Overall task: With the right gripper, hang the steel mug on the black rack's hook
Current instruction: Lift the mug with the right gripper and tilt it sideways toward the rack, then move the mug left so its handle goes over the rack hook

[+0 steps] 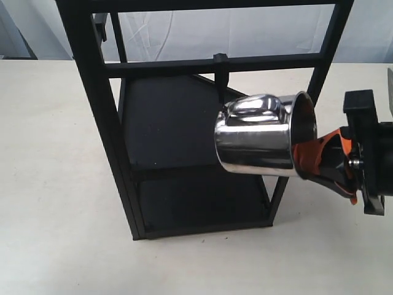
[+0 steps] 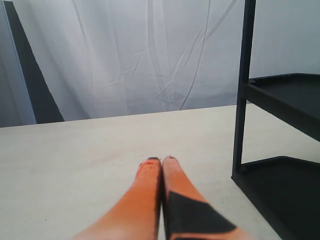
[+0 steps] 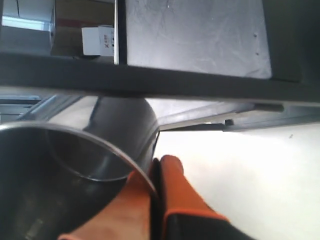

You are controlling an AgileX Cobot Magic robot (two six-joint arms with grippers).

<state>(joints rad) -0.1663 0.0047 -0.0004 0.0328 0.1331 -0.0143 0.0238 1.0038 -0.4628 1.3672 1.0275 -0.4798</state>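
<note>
Right hand [image 1: 312, 161] pinches steel mug [image 1: 255, 142] by its rim, mug tipped sideways so the handle at 12 o'clock meets the hook [image 1: 220, 77] on black rack [image 1: 92, 117]; left hand [image 2: 161, 162] closed, empty.

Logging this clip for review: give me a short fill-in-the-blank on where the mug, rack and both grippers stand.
1. The right gripper grips the mug by its ____.
2. The mug's handle lies beside the rack's ____.
3. The left gripper holds ____.

Missing words: rim; hook; nothing
</note>
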